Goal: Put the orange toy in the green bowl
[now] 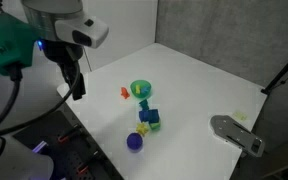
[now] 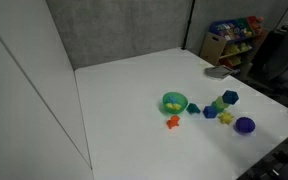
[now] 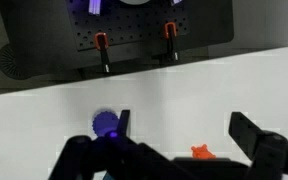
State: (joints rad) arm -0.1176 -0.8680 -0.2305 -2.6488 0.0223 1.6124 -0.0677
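Observation:
The orange toy lies on the white table, just beside the green bowl. Both also show in an exterior view, the toy in front of the bowl. My gripper hangs above the table edge, apart from the toy, and it is open and empty. In the wrist view the toy lies low between my spread fingers, partly hidden by the gripper body. The bowl is out of the wrist view.
A purple ball and blue and green blocks lie near the bowl; they also show in an exterior view, the ball and the blocks. A grey object lies at the table's side. A perforated black panel lies beyond the table edge.

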